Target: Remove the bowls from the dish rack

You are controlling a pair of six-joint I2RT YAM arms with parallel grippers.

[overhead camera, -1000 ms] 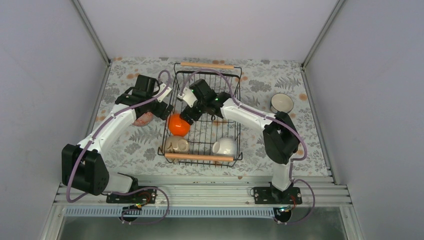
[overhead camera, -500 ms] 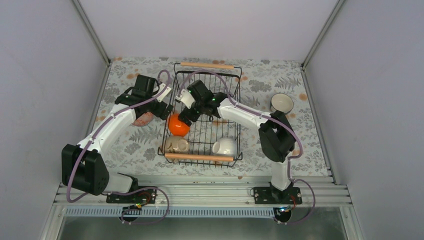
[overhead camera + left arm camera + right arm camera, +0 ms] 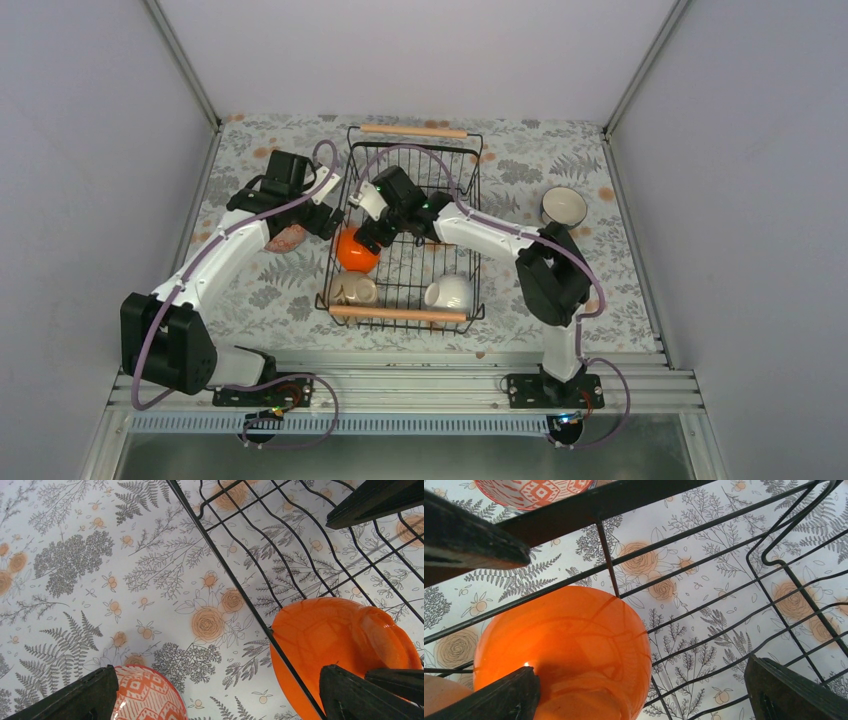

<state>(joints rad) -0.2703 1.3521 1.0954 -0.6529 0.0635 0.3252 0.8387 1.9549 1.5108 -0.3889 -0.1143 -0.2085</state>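
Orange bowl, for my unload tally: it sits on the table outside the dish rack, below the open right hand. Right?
No. The orange bowl sits inside the dish rack, near its left wall, as the top external view shows. The open right hand is above it, as you said.

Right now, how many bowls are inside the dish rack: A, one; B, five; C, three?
C: only the orange bowl, beige bowl and white bowl sit inside the dish rack; the patterned bowl and the white-lined bowl lie outside it.
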